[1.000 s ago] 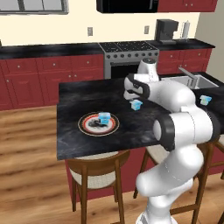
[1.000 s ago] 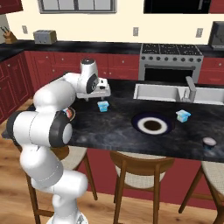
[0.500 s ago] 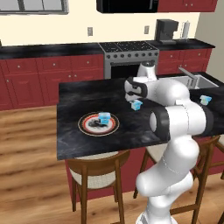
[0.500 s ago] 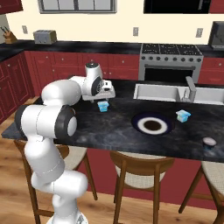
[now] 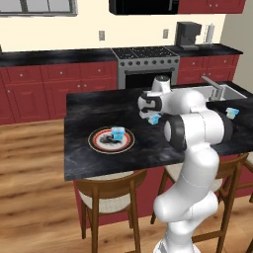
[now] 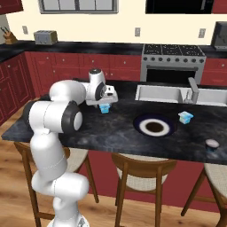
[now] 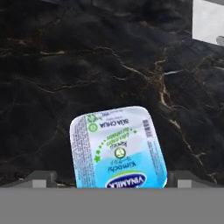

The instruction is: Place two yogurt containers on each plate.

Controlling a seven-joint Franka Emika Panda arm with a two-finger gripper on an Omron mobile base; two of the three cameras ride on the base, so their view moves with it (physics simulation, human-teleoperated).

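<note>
The gripper (image 7: 111,181) is held low over a yogurt container (image 7: 118,146) on the black island counter (image 5: 89,150). In the hand view its two finger tips (image 7: 41,178) are seen spread wide, one on either side of the cup, with the cup's foil lid between them and not yet pinched.

For the grasp to be done well, the hand should probably be lowered straight until the tips flank the cup's walls below the lid rim. The jaws should then be closed gently, since so light a cup is likely to skid on the polished stone or be tipped by an off-centre touch.

One yogurt container (image 5: 117,132) is already seated on the white plate with red-orange and black rings (image 5: 99,144). The dark navy plate (image 6: 142,126) holds nothing. Another container (image 6: 185,117) stands on the counter just beside it, near the sink (image 6: 146,94) — so most of the task is judged to remain.
</note>
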